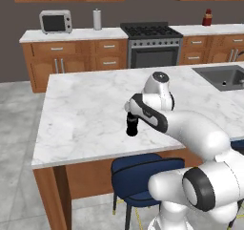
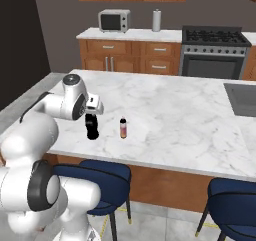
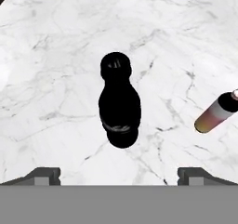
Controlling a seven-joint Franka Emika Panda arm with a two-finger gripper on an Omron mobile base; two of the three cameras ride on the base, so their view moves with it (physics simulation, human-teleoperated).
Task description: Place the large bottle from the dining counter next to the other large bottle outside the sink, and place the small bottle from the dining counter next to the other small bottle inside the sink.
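On the marble table (image 2: 165, 110), near its front edge, the black bottle (image 2: 91, 126) stands upright directly beneath my pincer (image 3: 119, 175), centred between my spread fingers, which touch nothing. The small orange-red bottle (image 2: 123, 128) stands just beside it, apart. The sink (image 1: 224, 76) sits well away at the table's far end; its inside is hard to make out.
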